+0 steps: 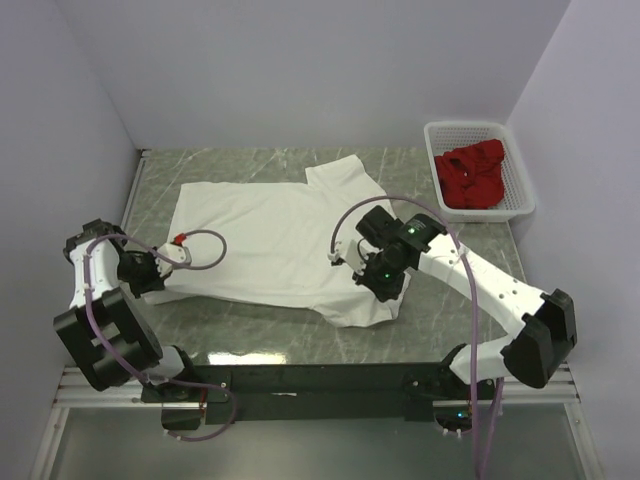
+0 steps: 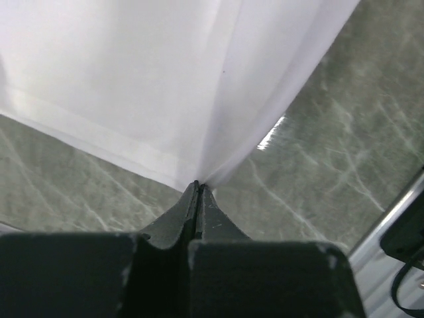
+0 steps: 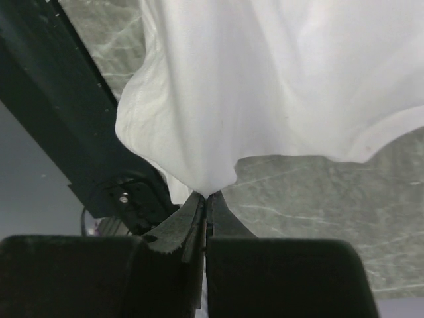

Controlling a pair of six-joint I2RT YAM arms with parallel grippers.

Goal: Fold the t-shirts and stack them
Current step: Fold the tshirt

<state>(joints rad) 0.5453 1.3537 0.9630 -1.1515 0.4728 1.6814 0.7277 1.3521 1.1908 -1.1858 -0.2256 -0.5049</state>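
My left fingers (image 2: 197,192) are pressed together on a fold of the white short-sleeved cloth t-shirt (image 2: 132,79). The cloth rises out of their tips and fans away above the green marbled tabletop (image 2: 344,146). My right fingers (image 3: 206,199) are likewise pinched shut on a bunched peak of the same shirt (image 3: 265,79), which hangs in gathered folds just beyond them.

From above, the white shirt (image 1: 270,240) lies spread across the middle of the tabletop (image 1: 250,335). My left fingers (image 1: 166,268) grip it at its corner towards the near left of the tabletop, and my right fingers (image 1: 385,288) grip it towards the near right.

My left arm is folded tightly at the near left corner, its forearm low and pointing in at the shirt's edge. My right arm reaches diagonally from the near right corner towards the middle, wrist bent down over the cloth.

I count two t-shirts. One is the white one I hold; the other is a deep red cloth t-shirt (image 1: 472,178), crumpled inside the one white slotted plastic basket (image 1: 522,190) at the far right corner, well apart from both sets of fingers.
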